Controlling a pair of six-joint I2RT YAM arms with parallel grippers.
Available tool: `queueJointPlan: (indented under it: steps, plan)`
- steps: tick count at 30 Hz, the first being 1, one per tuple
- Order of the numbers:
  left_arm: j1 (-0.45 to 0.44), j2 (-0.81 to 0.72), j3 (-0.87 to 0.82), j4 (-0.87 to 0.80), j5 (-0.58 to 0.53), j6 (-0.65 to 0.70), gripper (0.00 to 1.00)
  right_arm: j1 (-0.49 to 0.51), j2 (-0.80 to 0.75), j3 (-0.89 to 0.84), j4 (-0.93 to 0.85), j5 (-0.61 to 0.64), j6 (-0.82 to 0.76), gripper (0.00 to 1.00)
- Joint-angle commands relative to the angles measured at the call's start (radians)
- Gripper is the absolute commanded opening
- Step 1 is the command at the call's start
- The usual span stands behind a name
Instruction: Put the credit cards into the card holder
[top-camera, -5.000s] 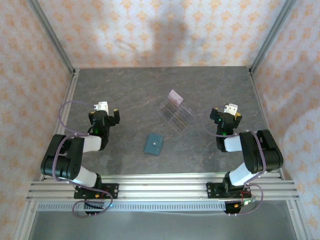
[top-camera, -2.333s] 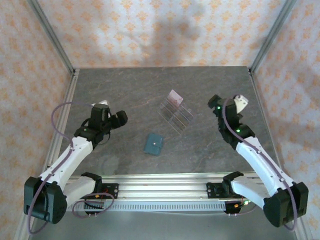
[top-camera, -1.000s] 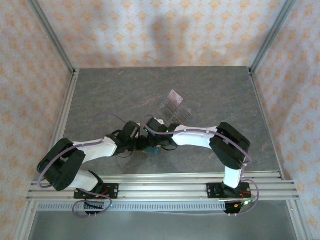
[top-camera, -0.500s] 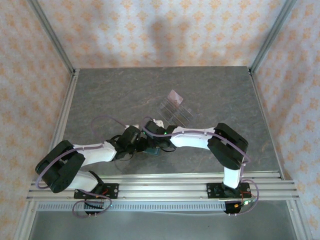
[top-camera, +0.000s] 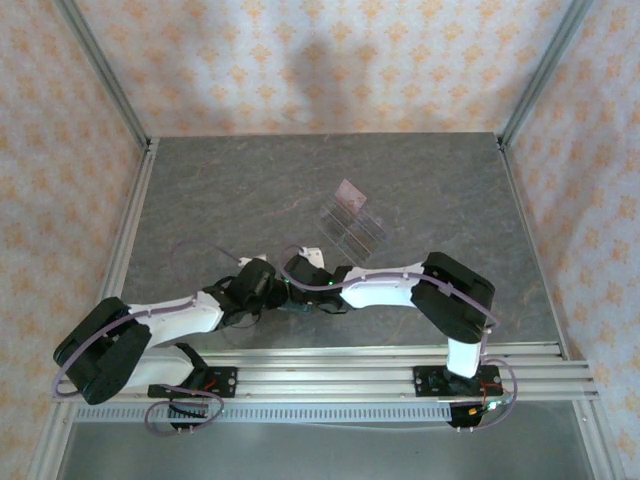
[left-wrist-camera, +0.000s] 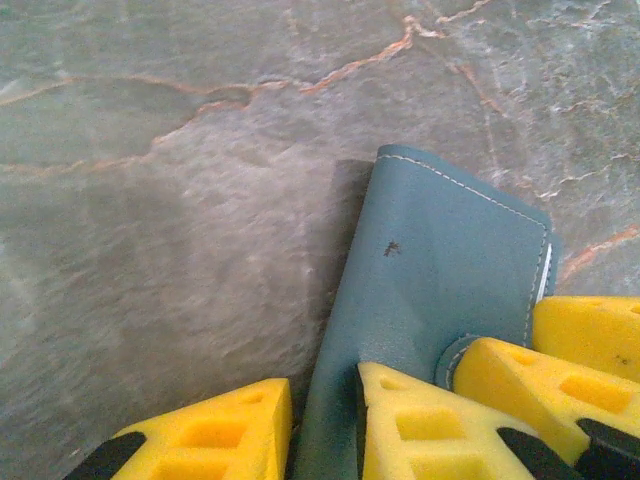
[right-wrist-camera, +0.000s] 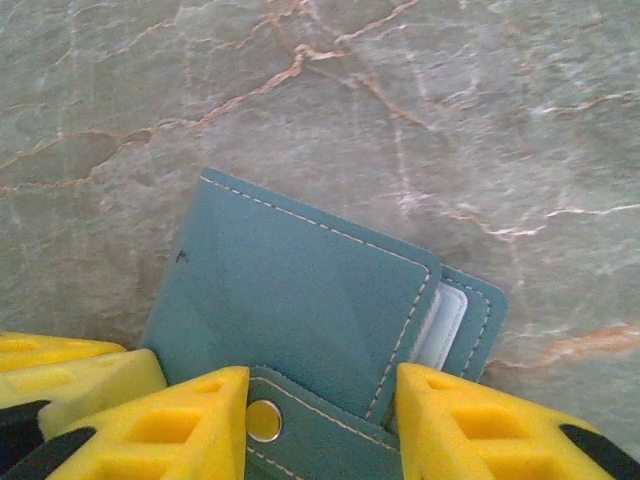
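The teal card holder (right-wrist-camera: 300, 290) lies on the stone table between both grippers, and in the top view they cover most of it. My left gripper (left-wrist-camera: 325, 405) is partly open astride its left edge (left-wrist-camera: 420, 260), which looks slightly raised. My right gripper (right-wrist-camera: 325, 420) is open over the snap strap (right-wrist-camera: 300, 415), one finger (right-wrist-camera: 190, 425) beside the metal snap. A pale lining (right-wrist-camera: 440, 320) shows in the holder's open right side. From above, the left gripper (top-camera: 277, 292) and right gripper (top-camera: 303, 288) meet near the front. One pale pink credit card (top-camera: 347, 192) stands in the clear rack.
The clear slotted rack (top-camera: 355, 228) stands behind the grippers at mid-table. The right arm's forearm (top-camera: 385, 285) stretches across the front of the table. An aluminium rail (top-camera: 320, 372) runs along the near edge, with frame posts at the corners.
Over the last second both grippers have stayed on the card holder and shifted slightly toward the near edge. The rack and the pink card have not moved.
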Motion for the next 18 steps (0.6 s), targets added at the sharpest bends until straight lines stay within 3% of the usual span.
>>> queueJointPlan:
  steps: [1, 7, 9, 18]
  plan:
    - [-0.019, -0.039, 0.004, -0.046, 0.039, -0.046, 0.26, 0.022, 0.106, -0.058, -0.092, -0.086, -0.027, 0.4]
    - [-0.019, 0.012, -0.021, 0.017, 0.081, -0.052, 0.26, 0.022, 0.087, -0.068, -0.07, -0.108, -0.053, 0.43]
    - [-0.019, 0.03, -0.037, 0.051, 0.094, -0.059, 0.21, 0.022, 0.072, -0.086, -0.035, -0.151, -0.072, 0.44]
    - [-0.019, 0.008, -0.067, 0.064, 0.078, -0.094, 0.17, 0.023, -0.008, -0.106, 0.026, -0.21, -0.094, 0.48]
